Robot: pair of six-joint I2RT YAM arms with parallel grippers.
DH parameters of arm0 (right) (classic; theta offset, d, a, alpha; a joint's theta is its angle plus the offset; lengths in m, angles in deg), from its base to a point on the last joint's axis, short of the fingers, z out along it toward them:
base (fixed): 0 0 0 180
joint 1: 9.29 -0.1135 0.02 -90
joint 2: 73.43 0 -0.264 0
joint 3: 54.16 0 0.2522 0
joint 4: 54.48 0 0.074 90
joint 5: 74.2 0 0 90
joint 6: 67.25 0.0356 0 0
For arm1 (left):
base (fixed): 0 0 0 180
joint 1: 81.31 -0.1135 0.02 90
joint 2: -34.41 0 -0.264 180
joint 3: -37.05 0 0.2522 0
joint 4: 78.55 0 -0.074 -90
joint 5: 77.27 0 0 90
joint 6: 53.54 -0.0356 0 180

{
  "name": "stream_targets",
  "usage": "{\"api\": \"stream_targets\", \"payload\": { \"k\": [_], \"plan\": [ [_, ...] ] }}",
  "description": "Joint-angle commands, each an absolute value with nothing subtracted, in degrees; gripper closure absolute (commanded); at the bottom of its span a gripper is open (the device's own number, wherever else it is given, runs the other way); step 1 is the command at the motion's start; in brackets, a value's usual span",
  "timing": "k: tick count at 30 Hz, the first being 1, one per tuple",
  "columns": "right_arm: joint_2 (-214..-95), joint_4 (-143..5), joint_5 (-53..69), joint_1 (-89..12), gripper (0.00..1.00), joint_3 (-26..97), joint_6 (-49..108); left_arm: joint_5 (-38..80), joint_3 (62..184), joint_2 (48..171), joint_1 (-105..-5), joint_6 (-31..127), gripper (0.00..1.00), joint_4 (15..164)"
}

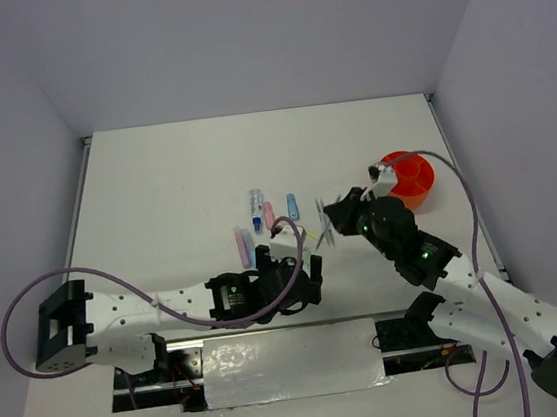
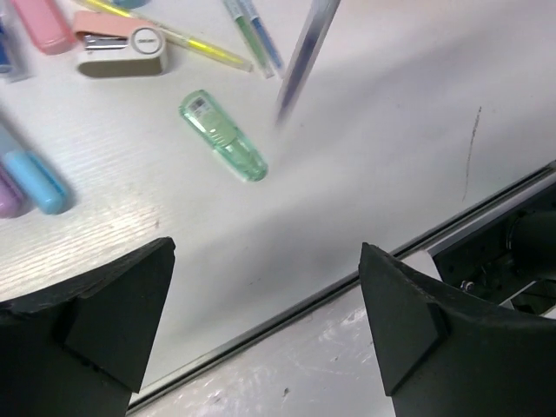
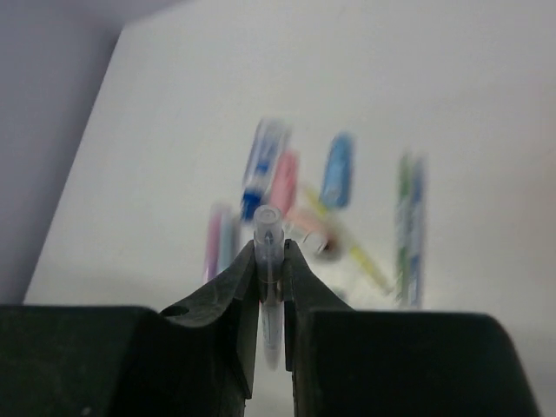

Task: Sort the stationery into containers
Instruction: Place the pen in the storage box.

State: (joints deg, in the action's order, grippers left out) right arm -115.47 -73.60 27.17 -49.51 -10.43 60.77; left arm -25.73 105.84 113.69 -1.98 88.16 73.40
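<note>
White table [image 1: 156,192] enclosed by plain pale lavender-grey walls [image 1: 238,32]; soft, even light.

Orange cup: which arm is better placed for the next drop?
Right. The right gripper is shut on a pen, with the orange cup on its side; the left gripper is open, empty.

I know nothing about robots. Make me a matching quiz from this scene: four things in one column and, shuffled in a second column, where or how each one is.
Things
1. green marker
2. thin pen
3. left gripper
4. orange cup

Place or state
A. open, holding nothing
B. stands at the right side of the table
C. pinched in the right gripper
D. lies flat on the table

Pairs: 1-D, 2-C, 3-A, 4-B
</note>
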Motion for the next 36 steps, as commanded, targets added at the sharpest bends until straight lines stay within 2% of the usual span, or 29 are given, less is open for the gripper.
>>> {"api": "stream_targets", "payload": {
  "k": [1, 2, 3, 8, 10, 11, 12, 15, 22, 36],
  "plan": [
    [-118.68, -77.19, 52.84, -47.26, 1.0, 1.48, 48.35, -27.02, 106.72, 107.64, -1.69, 90.25, 0.01, 64.93],
    [-122.61, -78.42, 61.5, -45.95, 1.0, 3.78, 46.93, -25.61, 106.19, 106.66, -1.68, 89.38, 0.01, 64.66],
    [-124.65, -77.39, 62.98, -41.67, 1.0, 5.55, 45.44, -24.29, 105.83, 105.87, -1.51, 88.15, 0.01, 64.05],
    [-136.52, -69.14, 60.54, -26.09, 1.0, 11.72, 41.12, -25.85, 105.22, 102.26, 1.91, 90.33, 0.01, 53.86],
    [-139.16, -60.45, 55.47, -20.29, 1.0, 10.93, 38.93, -26.03, 104.34, 100.77, 2.09, 90.68, 0.01, 51.93],
    [-141.0, -57.55, 51.78, -19.4, 1.0, 10.58, 37.18, -26.29, 103.21, 100.16, 2.18, 90.77, 0.01, 51.92],
    [-142.06, -53.43, 53.05, -19.13, 1.0, 10.57, 35.6, -26.3, 102.41, 99.54, 2.18, 90.69, 0.01, 52.0],
    [-146.37, -51.2, 58.67, -18.52, 1.0, 12.33, 32.51, -24.81, 98.9, 96.99, 2.18, 88.67, 0.01, 56.38],
    [-149.1, -48.55, 59.83, -16.94, 1.0, 10.66, 34.43, -24.54, 98.09, 99.27, 2.18, 86.2, 0.01, 59.92],
    [-146.56, -50.84, 61.06, -12.54, 0.97, 6.1, 40.22, -26.64, 98.18, 99.88, 1.83, 86.73, 0.01, 60.71]
  ]
}}
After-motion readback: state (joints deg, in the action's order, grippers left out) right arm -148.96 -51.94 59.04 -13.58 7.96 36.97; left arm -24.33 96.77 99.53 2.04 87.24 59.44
